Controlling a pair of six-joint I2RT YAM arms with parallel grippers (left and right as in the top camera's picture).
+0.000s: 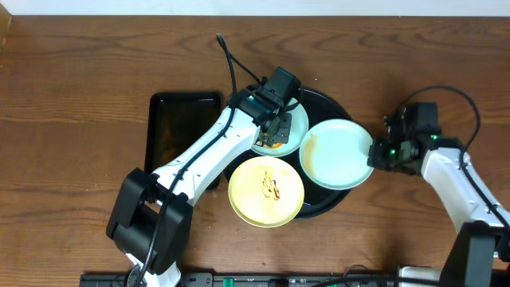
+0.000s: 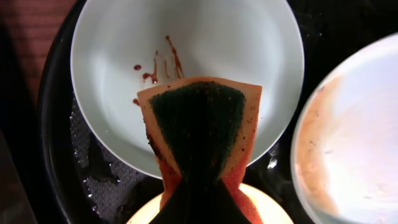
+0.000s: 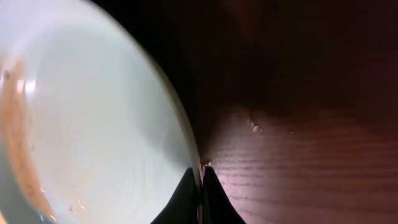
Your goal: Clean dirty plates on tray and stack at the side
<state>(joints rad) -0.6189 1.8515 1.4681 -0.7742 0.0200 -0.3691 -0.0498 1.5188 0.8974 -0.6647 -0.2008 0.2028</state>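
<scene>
The round black tray [image 1: 339, 105] holds three plates. My left gripper [image 1: 276, 131] is shut on a sponge [image 2: 202, 130] with a dark green face and orange, sauce-stained edges, held above the far mint-green plate [image 1: 298, 121], which still has red-brown smears [image 2: 155, 67]. My right gripper [image 1: 379, 153] is shut on the rim of the second mint-green plate [image 1: 339, 155], which has a faint orange film on its left side [image 3: 18, 137]. The pale yellow plate [image 1: 265, 191] lies at the tray's front with a brown smear in the middle.
A rectangular black tray [image 1: 183, 127] lies left of the round tray, under my left arm. Brown wooden table [image 1: 72, 119] lies all around. A black cable [image 1: 231, 60] trails behind the left wrist.
</scene>
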